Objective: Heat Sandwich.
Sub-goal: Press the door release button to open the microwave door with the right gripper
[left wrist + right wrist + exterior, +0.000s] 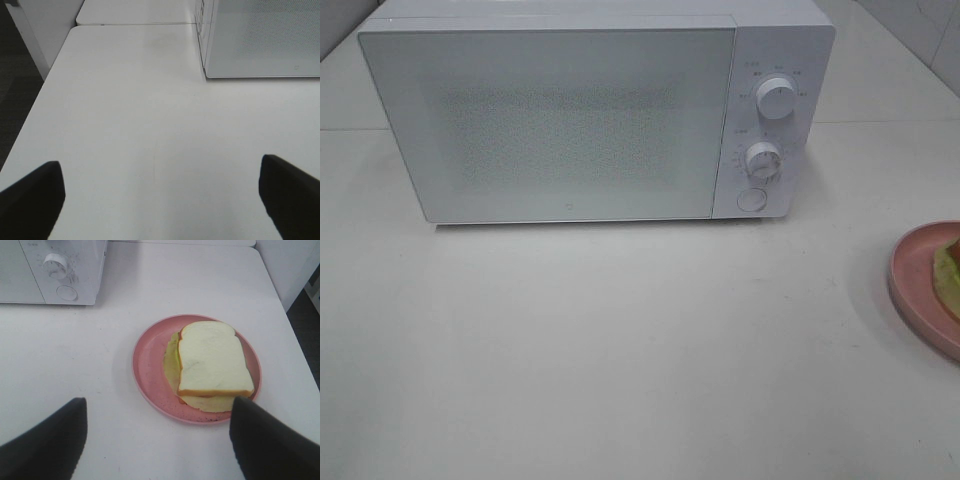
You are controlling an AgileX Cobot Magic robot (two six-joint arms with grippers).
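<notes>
**Left jaws.** My left gripper [160, 197] stands spread wide, its two dark fingers [31, 200] far apart and nothing between them. Only the bare white table [130, 130] lies beneath and ahead. Beyond it, one lower corner of the microwave [260, 42] shows, its door closed.

**Right jaws.** My right gripper [157, 440] is also spread wide and grips nothing. It hangs above the table, short of the pink plate [147, 367]; one fingertip [265, 440] appears just beside the plate's near rim, though I cannot tell whether it touches.

**Task object.** The sandwich [212, 360] lies flat on the pink plate, its white top slice with tan crust uppermost. Pale green lettuce and a thin red layer show at its edges. It sits slightly off the plate's centre.

**Surroundings.** In the high view, the plate is at the right edge of the table and partly cut off by the frame, well apart from the microwave. The microwave stands at the back. Its control panel, on the side nearer the plate, carries an upper knob [775, 98], a lower knob [761, 160] and a round button [751, 199].
</notes>
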